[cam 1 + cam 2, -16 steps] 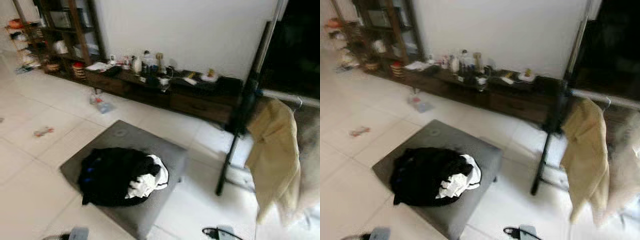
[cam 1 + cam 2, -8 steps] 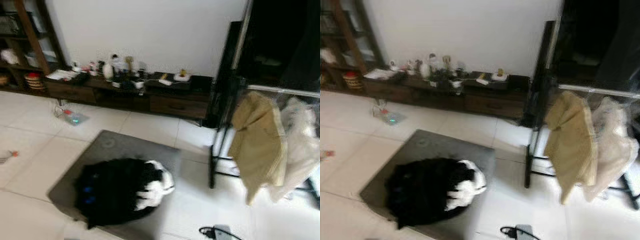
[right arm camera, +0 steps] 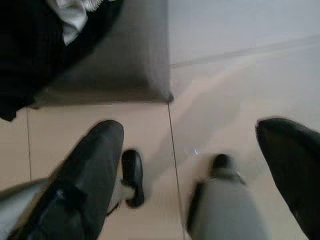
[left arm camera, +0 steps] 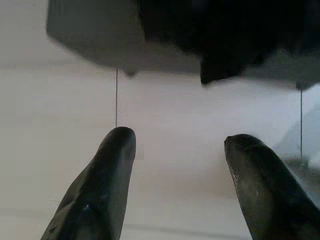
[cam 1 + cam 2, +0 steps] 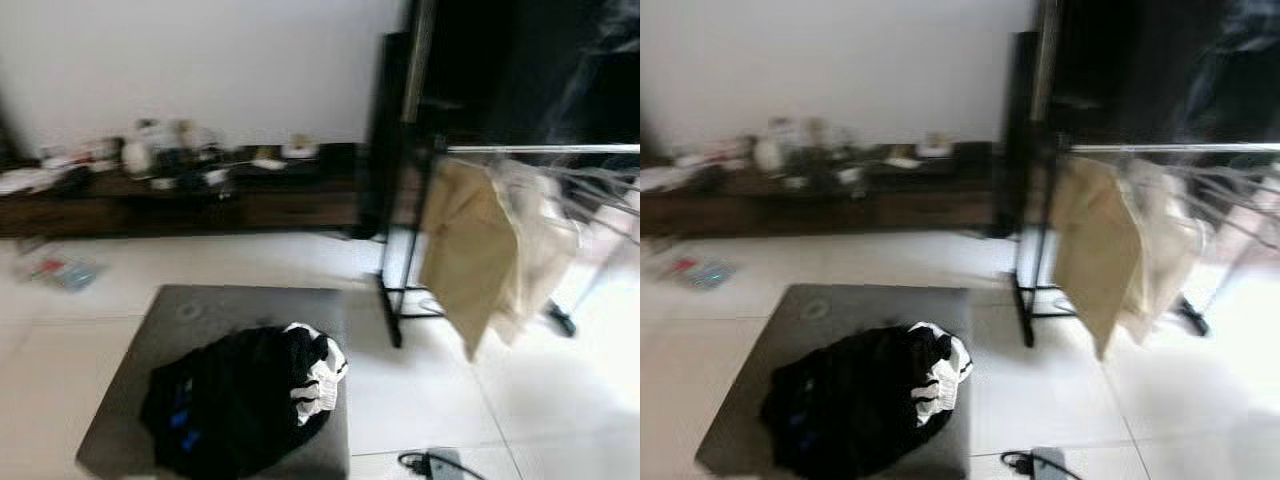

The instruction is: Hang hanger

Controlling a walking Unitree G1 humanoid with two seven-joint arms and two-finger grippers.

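Note:
A clothes rack with a metal rail (image 5: 540, 148) stands at the right, on black legs (image 5: 392, 300). A beige garment (image 5: 462, 250) hangs from it, with a paler one (image 5: 540, 235) behind. A grey floor cushion (image 5: 210, 305) lies in front of me and carries a heap of black and white clothes (image 5: 240, 400). In the left wrist view my left gripper (image 4: 178, 137) is open above the tiled floor, and the cushion's edge (image 4: 95, 45) lies beyond it. My right gripper (image 3: 189, 127) is open too, empty, above the floor by the cushion's corner (image 3: 140, 60). The picture is blurred.
A low dark cabinet (image 5: 200, 205) crowded with bottles and small items runs along the white wall. A tall black panel (image 5: 392, 120) stands beside the rack. A cable and grey block (image 5: 432, 462) on my right gripper show above the tiles near me. My own feet (image 3: 132, 175) are below the right gripper.
The whole picture has swung to the right: the rack has come toward the middle and the left shelving has gone out of frame. The clothes, cushion and rack have not moved.

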